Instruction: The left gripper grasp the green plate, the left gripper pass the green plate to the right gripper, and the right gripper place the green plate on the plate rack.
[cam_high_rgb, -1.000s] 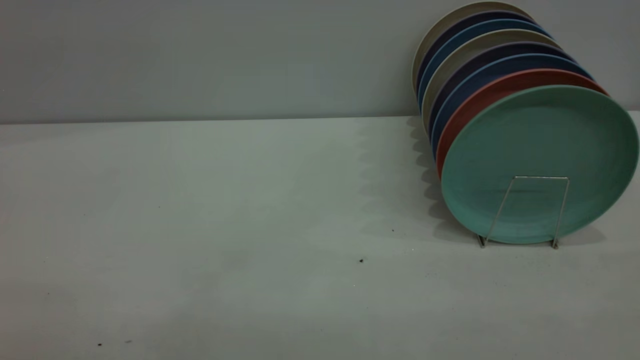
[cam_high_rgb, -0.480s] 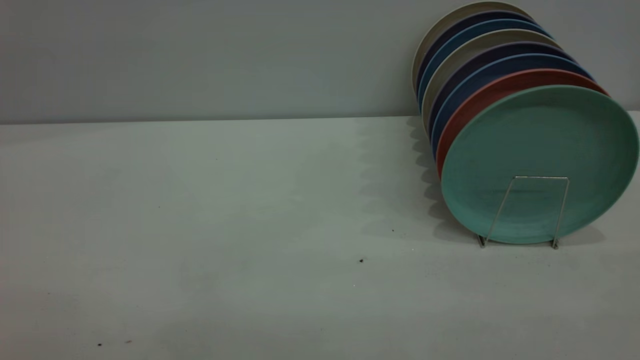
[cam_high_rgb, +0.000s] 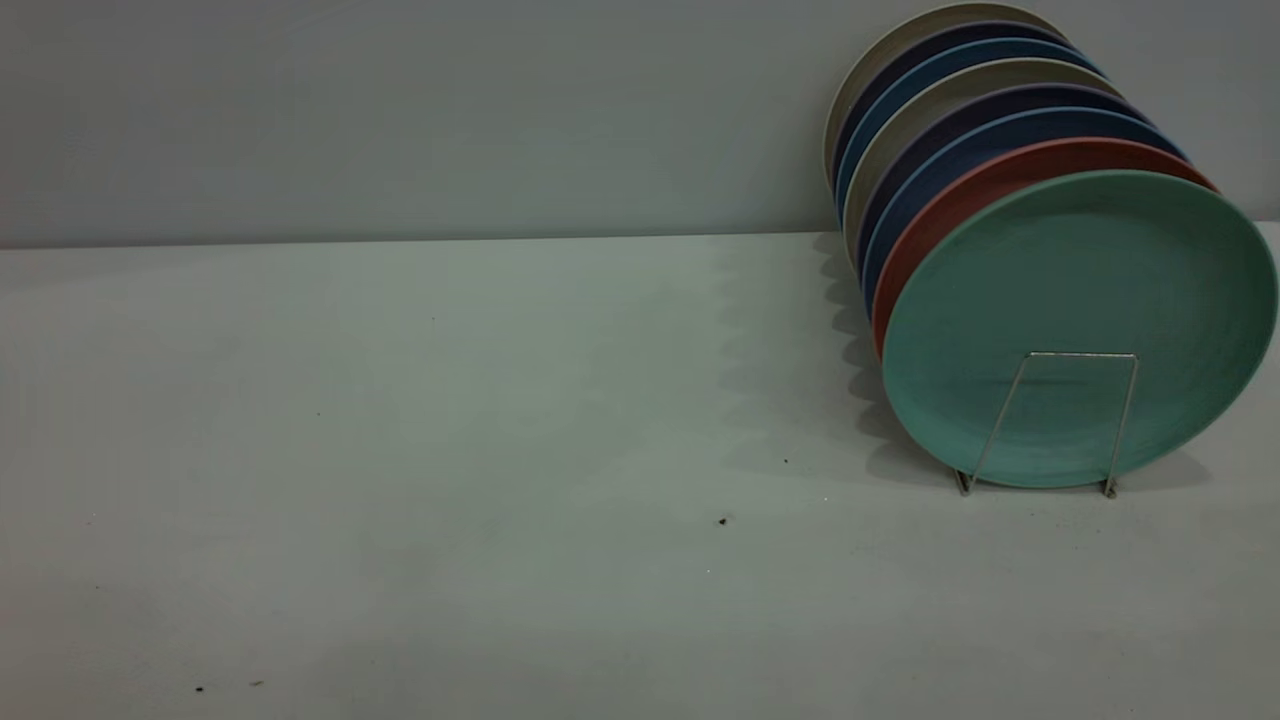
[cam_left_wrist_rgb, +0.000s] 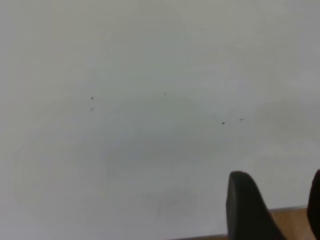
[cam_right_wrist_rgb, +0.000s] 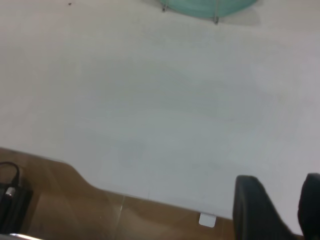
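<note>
The green plate stands upright at the front of a row of plates in the plate rack, at the table's right back. A silver wire loop of the rack crosses its lower face. Its bottom edge and a rack wire show in the right wrist view. Neither arm shows in the exterior view. My left gripper is open and empty over the table's near edge. My right gripper is open and empty, also over the table's edge, far from the rack.
Behind the green plate stand a salmon-pink plate and several blue, dark and beige plates. Besides the rack of plates, the white table carries only small dark specks. A brown floor and a black cable lie below the table's edge.
</note>
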